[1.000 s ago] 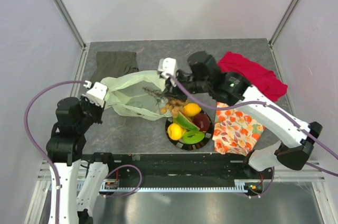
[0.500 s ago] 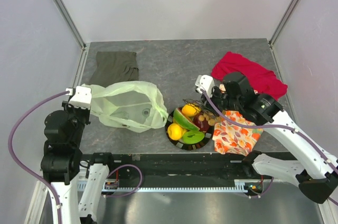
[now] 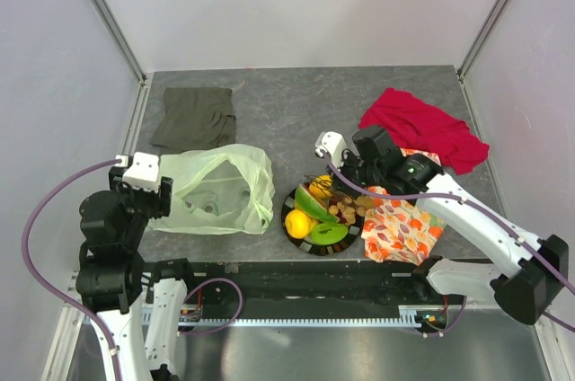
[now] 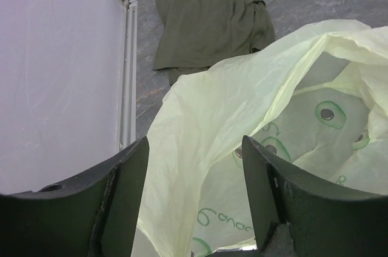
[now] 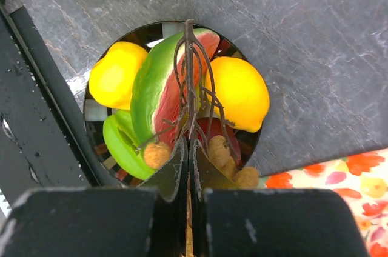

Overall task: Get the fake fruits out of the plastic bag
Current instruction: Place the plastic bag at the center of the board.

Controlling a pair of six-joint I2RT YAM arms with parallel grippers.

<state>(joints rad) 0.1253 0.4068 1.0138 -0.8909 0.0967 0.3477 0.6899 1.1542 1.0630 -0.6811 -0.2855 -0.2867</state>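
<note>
The pale yellow-green plastic bag lies slumped on the table left of the plate, its mouth towards the plate. My left gripper stands open at the bag's left end. The plastic bag lies loose below the fingers of that gripper. My right gripper is shut on the stem of the brown grape-like cluster, which hangs over the dark plate. On that plate lie a lemon, a second yellow fruit, a melon slice, a green piece and a dark red one.
An olive-grey cloth lies behind the bag. A red cloth sits at the back right, and an orange-flowered cloth lies right of the plate. The black front rail runs close by the plate.
My left gripper has opened and let go of the bag, which still bulges. My right gripper has carried the grape-like cluster from the bag's mouth to above the plate.
</note>
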